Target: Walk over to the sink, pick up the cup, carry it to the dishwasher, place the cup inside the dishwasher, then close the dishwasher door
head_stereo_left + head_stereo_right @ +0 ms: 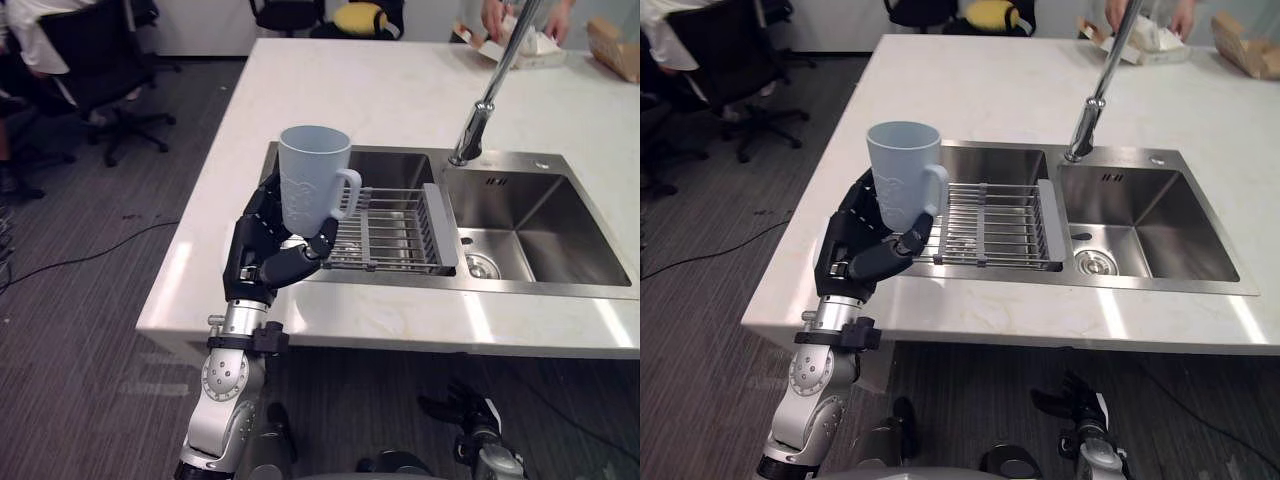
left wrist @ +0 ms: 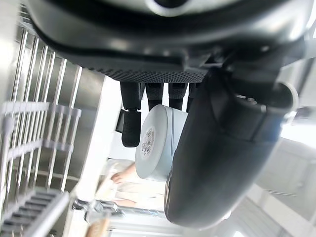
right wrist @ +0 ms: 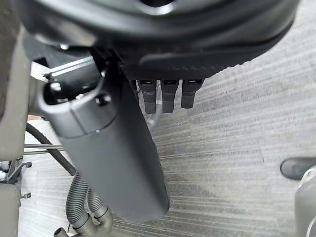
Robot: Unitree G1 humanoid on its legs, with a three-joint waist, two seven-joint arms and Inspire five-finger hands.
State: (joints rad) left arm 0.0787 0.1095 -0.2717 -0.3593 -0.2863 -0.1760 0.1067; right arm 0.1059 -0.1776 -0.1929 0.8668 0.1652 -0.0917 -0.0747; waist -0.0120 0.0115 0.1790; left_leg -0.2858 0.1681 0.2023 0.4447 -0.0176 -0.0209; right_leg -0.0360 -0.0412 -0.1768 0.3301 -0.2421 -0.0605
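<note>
Left hand (image 1: 268, 252) has its fingers and thumb curled round the lower part of the cup (image 1: 312, 178), firm wrap grip. The cup is light blue with a side handle. It is upright with the mouth up and lifted clear of the countertop (image 1: 400, 90), over the counter's near-left part just beside the sink's left basin. The handle points toward the sink. In the left wrist view the cup's base (image 2: 157, 144) sits between the fingers (image 2: 131, 129) and the thumb.

The steel double sink (image 1: 565, 205) is set in the white marble-look countertop. A wire rack (image 1: 398, 232) lies across the left basin, and a tall faucet (image 1: 482, 108) stands behind the divider.

Right hand (image 1: 468, 408) hangs low, below the counter's front edge. Its fingers (image 3: 163, 95) are relaxed and roughly straight, holding nothing, with grey carpet (image 3: 237, 138) under it.

A person's hands (image 1: 495, 15) are at the counter's far end, by white paper. An office chair (image 1: 95, 60) stands far left on the carpet.
</note>
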